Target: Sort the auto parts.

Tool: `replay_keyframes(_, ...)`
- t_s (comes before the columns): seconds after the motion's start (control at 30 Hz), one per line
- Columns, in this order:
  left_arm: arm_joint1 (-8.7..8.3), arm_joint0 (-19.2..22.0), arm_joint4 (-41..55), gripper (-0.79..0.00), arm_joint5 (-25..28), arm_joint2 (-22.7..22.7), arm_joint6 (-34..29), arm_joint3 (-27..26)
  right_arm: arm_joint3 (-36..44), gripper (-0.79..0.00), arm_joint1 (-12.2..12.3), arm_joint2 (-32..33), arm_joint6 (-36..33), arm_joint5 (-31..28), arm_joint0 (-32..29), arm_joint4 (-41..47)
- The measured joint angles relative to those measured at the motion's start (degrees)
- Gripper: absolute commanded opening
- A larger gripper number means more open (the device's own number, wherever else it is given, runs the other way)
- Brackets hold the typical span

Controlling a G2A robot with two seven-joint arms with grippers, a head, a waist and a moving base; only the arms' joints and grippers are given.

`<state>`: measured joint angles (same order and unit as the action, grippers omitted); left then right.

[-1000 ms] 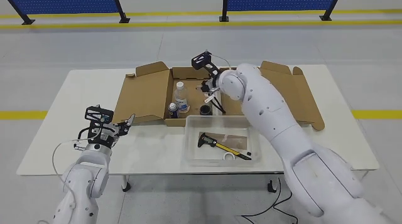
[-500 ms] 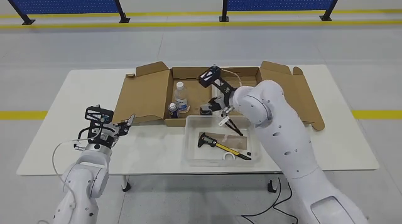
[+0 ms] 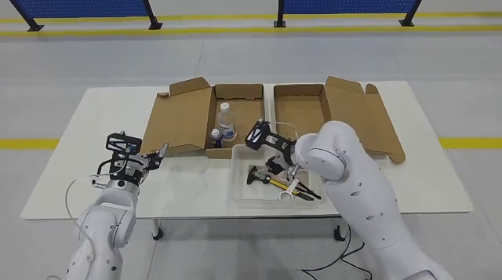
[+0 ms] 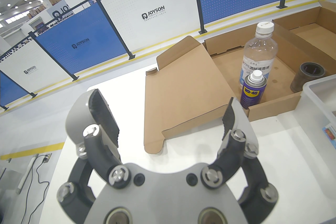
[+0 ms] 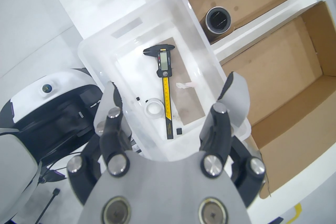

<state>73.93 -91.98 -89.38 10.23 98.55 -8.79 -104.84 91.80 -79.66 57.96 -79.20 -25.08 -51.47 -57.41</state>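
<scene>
Both right gripper point(image 5: 173, 83), above the clear plastic bin point(image 5: 199, 28) at the white tabletop's point(image 3: 196, 194) front edge, and left gripper point(image 4: 164, 99), near its front left corner, hang spread and empty; advise a straight descent, closing across the narrow beam of the black-and-yellow digital caliper point(image 5: 164, 64) lying flat in the bin, clear of its walls.

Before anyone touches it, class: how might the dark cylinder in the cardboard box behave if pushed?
The dark cylinder looks metallic, so probably stiff and heavy for its size. Upright on its end, it should slide; tipped, it would likely roll.
</scene>
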Motion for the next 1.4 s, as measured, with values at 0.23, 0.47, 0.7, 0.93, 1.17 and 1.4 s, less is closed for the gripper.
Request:
replay_keyframes(0.23, 0.0, 0.0, 0.0, 0.0, 0.0, 0.0, 0.0, 0.0, -3.8, -0.142, 2.7, -4.4, 0.4, -0.4, 1.2, 4.0)
replay_keyframes(0.47, 0.0, 0.0, 0.0, 0.0, 0.0, 0.0, 0.0, 0.0, -9.7, -0.262, 3.9, -8.8, 1.2, -1.2, 3.3, 1.0)
replay_keyframes(0.7, 0.0, 0.0, 0.0, 0.0, 0.0, 0.0, 0.0, 0.0, -15.4, -0.329, 3.2, -12.5, 3.5, -1.1, 5.0, -2.3)
replay_keyframes(0.93, 0.0, 0.0, 0.0, 0.0, 0.0, 0.0, 0.0, 0.0, -20.9, -0.366, 1.7, -16.3, 9.1, -1.3, 7.5, -2.9)
replay_keyframes(1.17, 0.0, 0.0, 0.0, 0.0, 0.0, 0.0, 0.0, 0.0, -25.3, -0.403, 0.1, -19.2, 12.7, -2.4, 9.9, -1.8)
replay_keyframes(1.4, 0.0, 0.0, 0.0, 0.0, 0.0, 0.0, 0.0, 0.0, -30.0, -0.419, -1.6, -22.0, 16.5, -3.4, 11.8, -0.9)
